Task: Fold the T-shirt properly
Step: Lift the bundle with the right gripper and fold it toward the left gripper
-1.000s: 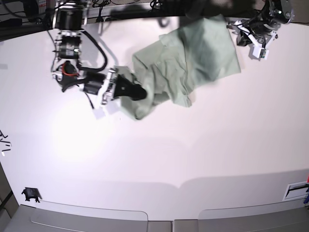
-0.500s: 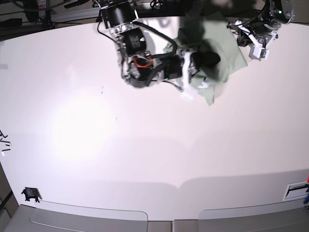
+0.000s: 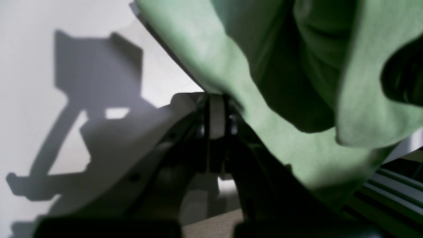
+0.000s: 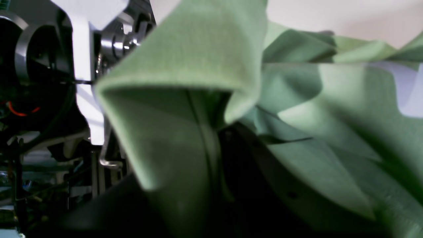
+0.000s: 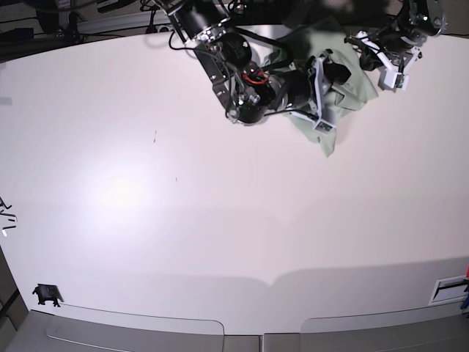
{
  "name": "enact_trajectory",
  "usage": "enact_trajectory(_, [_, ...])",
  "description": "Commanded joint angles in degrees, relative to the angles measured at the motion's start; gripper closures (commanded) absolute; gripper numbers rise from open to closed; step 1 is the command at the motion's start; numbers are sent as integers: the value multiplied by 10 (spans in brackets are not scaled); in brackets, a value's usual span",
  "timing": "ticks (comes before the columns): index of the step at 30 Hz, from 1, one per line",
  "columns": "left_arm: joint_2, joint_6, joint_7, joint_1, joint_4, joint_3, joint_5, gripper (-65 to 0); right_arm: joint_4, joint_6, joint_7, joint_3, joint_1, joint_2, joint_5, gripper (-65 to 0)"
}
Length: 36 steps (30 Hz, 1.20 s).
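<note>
From the base view I see the T-shirt [image 5: 344, 92] bunched into a crumpled heap at the far edge of the white table [image 5: 220, 220], towards the side where my left arm sits, with one corner of cloth trailing down towards me. My right gripper [image 5: 333, 73] reaches across from the far middle and is buried in the heap; its dark fingertip pokes out of the folds, and in the right wrist view the mint fabric [image 4: 185, 109] drapes over and between the fingers, so I read it as clamped on the shirt. My left gripper [image 5: 385, 62] sits at the far corner just beside the heap's edge. In the left wrist view the cloth's edge lies at the tips of the fingers [image 3: 216, 115], which stand close together, but I cannot tell whether they pinch the fabric or merely lie beside it. A small black clip-like object [image 5: 46, 295] lies near the table's near corner, well apart from everything.
</note>
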Motion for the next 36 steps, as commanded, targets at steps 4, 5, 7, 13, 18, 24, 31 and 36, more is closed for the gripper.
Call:
enact_trajectory(4, [-5, -2, -5, 2, 8, -2, -7, 0, 12, 1, 5, -1, 13, -8, 58, -131])
enact_trajectory(5, [-5, -2, -5, 2, 8, -2, -7, 0, 13, 1, 3, -1, 14, -8, 69, -131])
enact_trajectory(7, [-5, -2, -5, 2, 8, -2, -7, 0, 15, 2, -6, -1, 16, -8, 95, -131])
enact_trajectory(13, [-5, -2, -5, 2, 8, -3, -7, 0, 15, 22, -14, -1, 21, -8, 227, -131])
enact_trajectory(18, [-7, -1, -5, -3, 8, -19, -6, 0, 15, 42, -30, -1, 26, -8, 302, -131])
enact_trajectory(24, [-7, -1, -4, -4, 12, -51, -7, 0, 15, 42, -33, -1, 45, -8, 276, -131])
enact_trajectory(31, [-10, -1, -5, -5, 12, -85, -10, 0, 15, 42, -30, -1, 49, -8, 195, -131])
enact_trajectory(36, [-13, -1, -5, -5, 13, -111, -12, 0, 15, 42, -26, -1, 49, -8, 182, -133])
